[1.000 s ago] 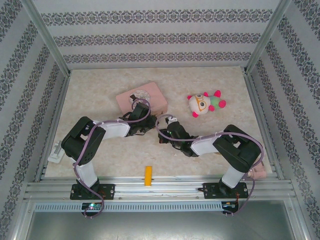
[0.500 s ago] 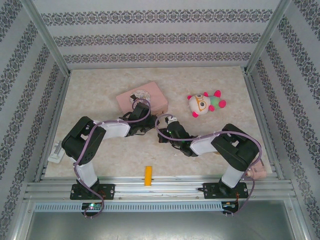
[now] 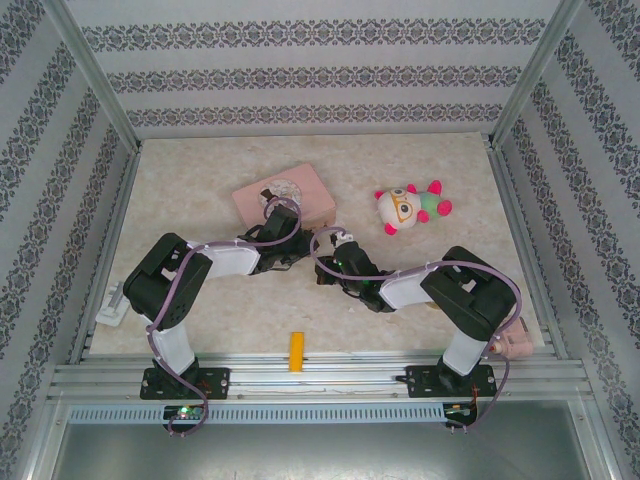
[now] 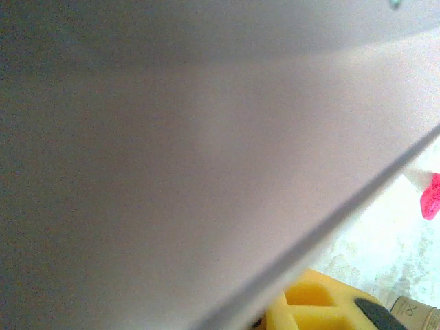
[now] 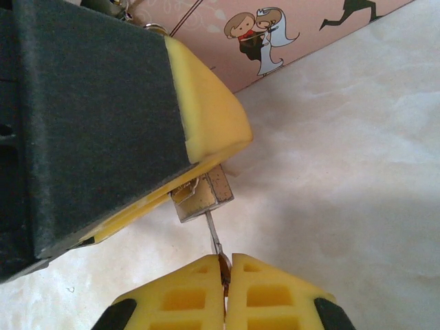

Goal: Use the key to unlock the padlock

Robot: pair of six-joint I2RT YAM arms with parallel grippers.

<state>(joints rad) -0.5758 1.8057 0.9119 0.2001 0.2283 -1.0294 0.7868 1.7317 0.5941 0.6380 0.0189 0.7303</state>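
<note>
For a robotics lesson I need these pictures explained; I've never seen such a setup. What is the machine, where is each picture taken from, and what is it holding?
Two robot arms are bolted at the near edge of a table. One camera looks down from above: left arm, right arm. Each wrist carries its own camera. On it lie a pink tin, a plush toy and a yellow-orange block. The right wrist view shows the work: the left arm's jaws pinch a brass padlock, and the right arm's jaws, shut, hold a tiny key whose blade meets the padlock's underside. The left wrist view is mostly blur.
</note>
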